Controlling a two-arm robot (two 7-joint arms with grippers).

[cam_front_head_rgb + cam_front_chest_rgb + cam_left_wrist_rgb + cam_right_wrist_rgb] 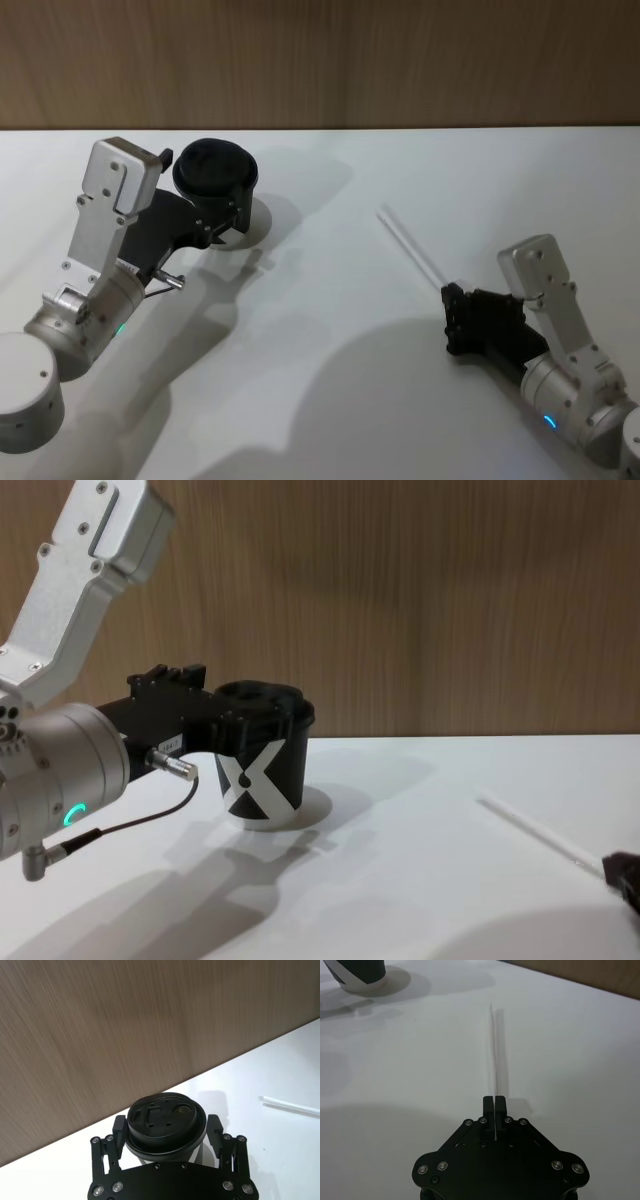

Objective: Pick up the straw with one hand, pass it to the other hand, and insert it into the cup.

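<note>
The black cup with a white X stands upright at the back left of the white table. My left gripper is open around the cup, one finger on each side just under the domed lid. The thin white straw runs low over the table at the right. My right gripper is shut on its near end. In the right wrist view the straw points straight out from the shut fingertips. I cannot tell whether the straw's far end touches the table.
A wooden wall runs behind the table's far edge. The left arm's black cable hangs low beside its wrist. Bare table surface lies between the cup and the straw.
</note>
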